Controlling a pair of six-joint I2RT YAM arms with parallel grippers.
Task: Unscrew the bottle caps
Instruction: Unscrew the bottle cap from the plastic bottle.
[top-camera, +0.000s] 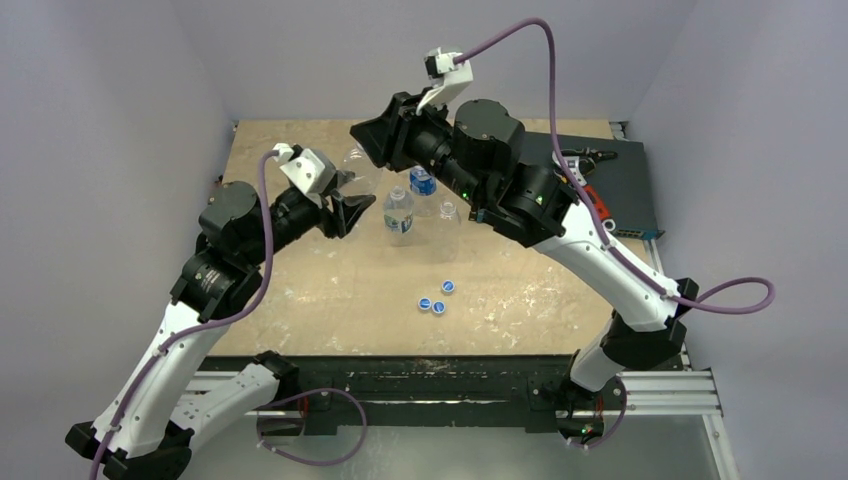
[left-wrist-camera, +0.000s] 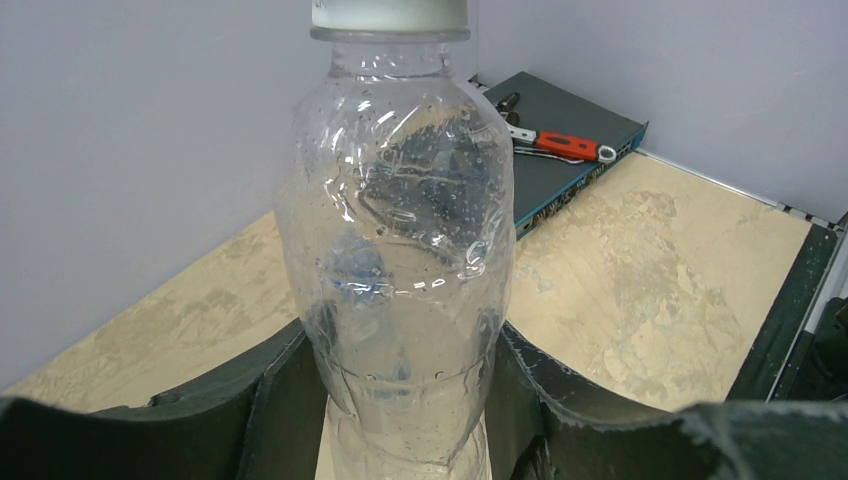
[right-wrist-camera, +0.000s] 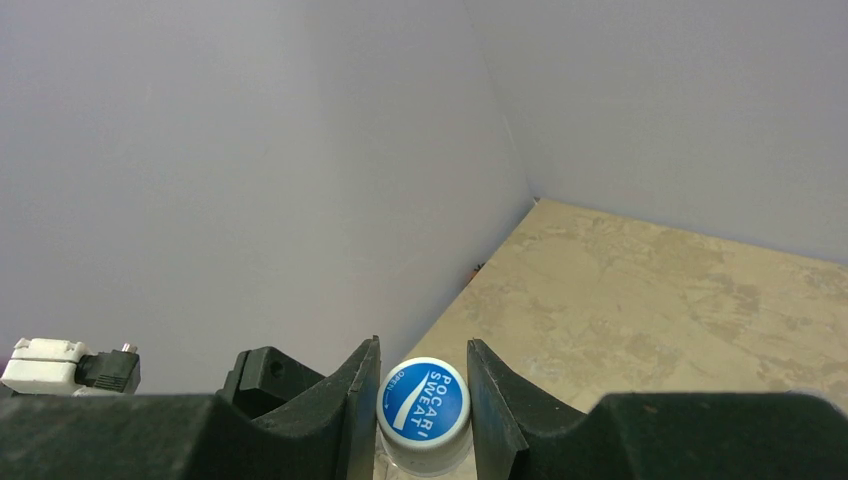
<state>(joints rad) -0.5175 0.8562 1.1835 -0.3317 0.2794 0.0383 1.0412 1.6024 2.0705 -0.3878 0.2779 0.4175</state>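
Overhead first, and it's four bottles in play: the left gripper (top-camera: 343, 208) is clamped round a crinkled clear bottle (top-camera: 355, 165) mid-table (top-camera: 300, 290), with the right gripper (top-camera: 368, 140) perched right on top of it. Just to their right stands one labelled bottle (top-camera: 398, 213), a second labelled bottle (top-camera: 423, 182) behind it, and another clear bottle (top-camera: 448, 215) beside those. Three loose blue caps (top-camera: 425, 303) lie close together nearer the arm bases. Over to the left wrist: both fingers (left-wrist-camera: 270, 410) press the upright bottle's lower body, its bottle cap (left-wrist-camera: 390, 15) on at the top edge. Beyond it there's one flat dark box (left-wrist-camera: 570, 140) carrying one orange-handled tool (left-wrist-camera: 560, 145). Right wrist now: two fingers (right-wrist-camera: 355, 400) are closed tight against either side of that one blue-topped bottle cap (right-wrist-camera: 424, 402).
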